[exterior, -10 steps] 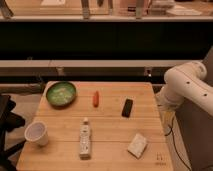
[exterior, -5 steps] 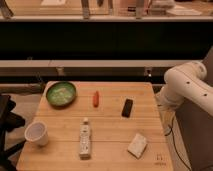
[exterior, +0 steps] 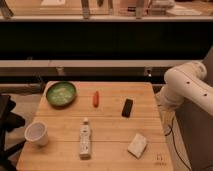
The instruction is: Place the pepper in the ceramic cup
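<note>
The pepper (exterior: 95,98), small, slim and red-orange, lies on the wooden table (exterior: 110,127) towards the back, just right of the green bowl. The white ceramic cup (exterior: 37,133) stands upright near the table's front left corner, well apart from the pepper. Only a white, rounded section of my arm (exterior: 186,90) shows, off the table's right edge. The gripper itself is out of view. Nothing is touching the pepper or the cup.
A green bowl (exterior: 61,93) sits at the back left. A black rectangular slab (exterior: 127,107) lies right of the pepper. A white bottle (exterior: 85,139) lies on its side at front centre, a white packet (exterior: 137,145) at front right. A dark shape (exterior: 7,125) stands left of the table.
</note>
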Controlling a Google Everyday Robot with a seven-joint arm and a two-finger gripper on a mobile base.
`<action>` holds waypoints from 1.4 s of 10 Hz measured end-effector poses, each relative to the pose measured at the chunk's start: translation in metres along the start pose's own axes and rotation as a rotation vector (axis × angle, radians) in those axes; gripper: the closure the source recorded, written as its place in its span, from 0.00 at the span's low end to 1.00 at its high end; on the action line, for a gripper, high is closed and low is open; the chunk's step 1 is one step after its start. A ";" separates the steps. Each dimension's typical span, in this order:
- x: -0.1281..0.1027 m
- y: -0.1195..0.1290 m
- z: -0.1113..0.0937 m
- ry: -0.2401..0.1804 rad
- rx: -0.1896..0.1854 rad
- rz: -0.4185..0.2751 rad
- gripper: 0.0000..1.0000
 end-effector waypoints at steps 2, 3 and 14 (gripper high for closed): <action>-0.001 -0.002 0.000 0.002 0.002 -0.002 0.20; -0.014 -0.011 0.000 0.004 0.010 -0.016 0.20; -0.116 -0.061 0.009 0.044 0.046 -0.178 0.20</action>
